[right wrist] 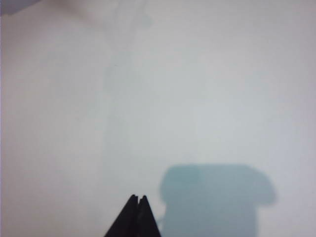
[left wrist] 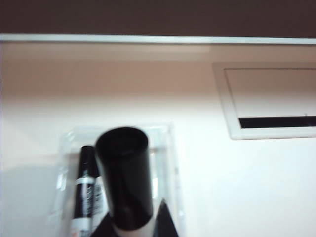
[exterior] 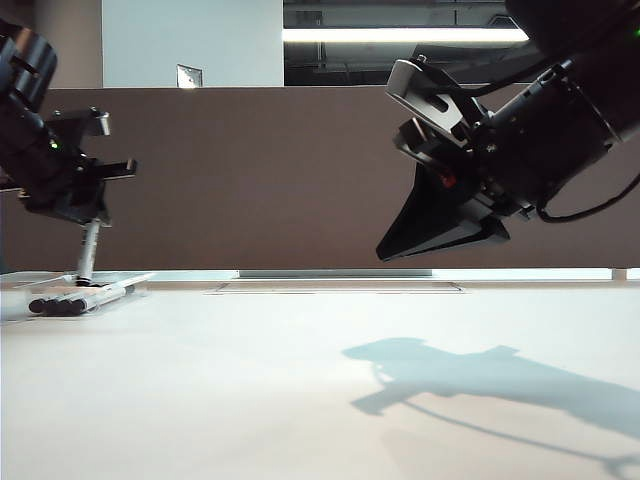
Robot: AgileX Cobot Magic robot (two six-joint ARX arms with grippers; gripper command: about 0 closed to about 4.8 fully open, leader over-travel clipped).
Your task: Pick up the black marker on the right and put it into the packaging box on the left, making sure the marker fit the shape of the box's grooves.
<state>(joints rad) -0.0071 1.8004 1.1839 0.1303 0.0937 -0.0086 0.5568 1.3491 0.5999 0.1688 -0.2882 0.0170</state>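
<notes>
Where the pale tabletop (exterior: pixel 320 400) runs back to its far edge against the brown wall panel (exterior: pixel 260 180), most of its surface lies bare, giving wide open room across the middle and the near side. A flat framed plate (exterior: pixel 338 287) sits flush near that far edge, well apart from everything else. The right arm hangs high on the right of the exterior view, its right tool (exterior: pixel 385 252) raised well above the tabletop with its two black fingers pressed together and nothing between them; the right wrist view shows the same closed tips (right wrist: pixel 138 198) over blank surface and a shadow. On the far left, the packaging box (exterior: pixel 130 291) lies close to the left border of the exterior view, a low clear tray with other markers (exterior: pixel 62 304) resting in it side by side. The left tool (exterior: pixel 92 222) is poised directly above the box, clamped on the black marker (exterior: pixel 88 252), which hangs steeply, nearly upright, its lower end right at the box. In the left wrist view the marker's black cap (left wrist: pixel 123 173) points up over the tray (left wrist: pixel 170 148), just beside one lying marker (left wrist: pixel 85 190).
</notes>
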